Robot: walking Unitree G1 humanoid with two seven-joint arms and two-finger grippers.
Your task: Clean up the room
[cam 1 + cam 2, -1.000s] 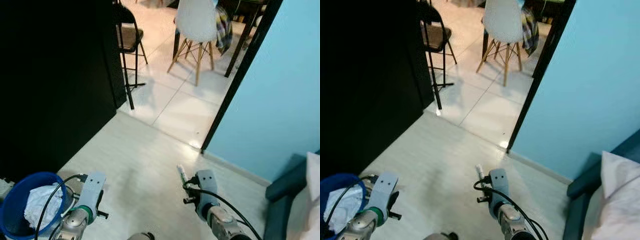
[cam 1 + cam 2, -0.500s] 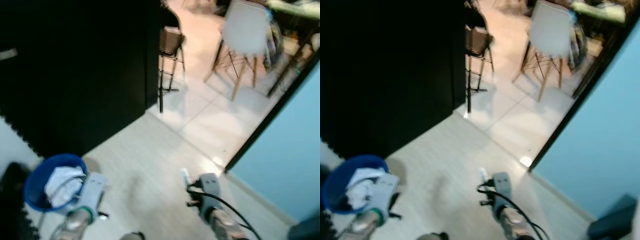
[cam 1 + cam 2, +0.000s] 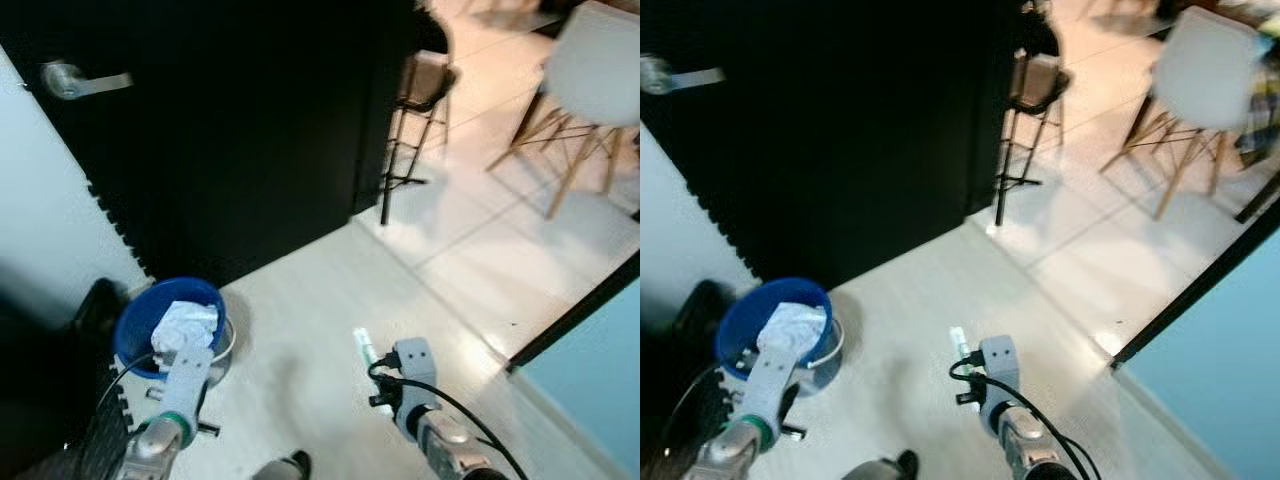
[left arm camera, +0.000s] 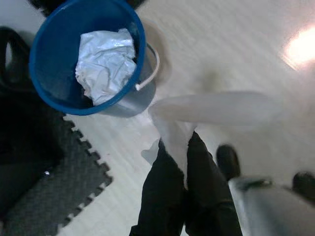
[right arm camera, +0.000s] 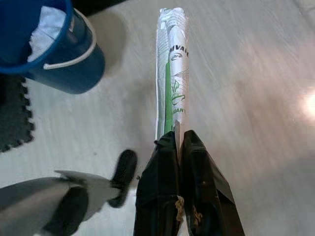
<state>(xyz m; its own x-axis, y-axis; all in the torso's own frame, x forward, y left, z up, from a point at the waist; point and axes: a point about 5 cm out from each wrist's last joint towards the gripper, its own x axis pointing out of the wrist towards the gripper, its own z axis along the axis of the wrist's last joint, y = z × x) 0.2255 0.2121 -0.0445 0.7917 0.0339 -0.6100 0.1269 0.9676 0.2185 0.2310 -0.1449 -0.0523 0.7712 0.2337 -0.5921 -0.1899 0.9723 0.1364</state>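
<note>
A black door (image 3: 250, 130) with a silver handle (image 3: 75, 80) stood across the back, and pale floor (image 3: 300, 330) ran from it to a tiled room beyond. In that room stood a white chair (image 3: 595, 75) on wooden legs and a dark folding chair (image 3: 415, 95). A dark foam mat (image 4: 54, 182) lay at the robot's left, just beside a blue bucket (image 3: 140, 325) that stood on the floor near the door. Crumpled white paper (image 3: 185, 325) lay inside the bucket.

The left tool (image 4: 179, 164) hung over the floor just beside the bucket, its fingers (image 4: 204, 196) clenched on a thin white plastic piece (image 4: 211, 108) that spread out blurred beyond the tips. The right tool (image 5: 179, 142) was held low over the floor at the robot's right, well apart from the bucket, its fingers (image 5: 197, 177) clenched on the end of a flattened white wrapper (image 5: 170, 73) with green print, which stuck straight out ahead of them.
</note>
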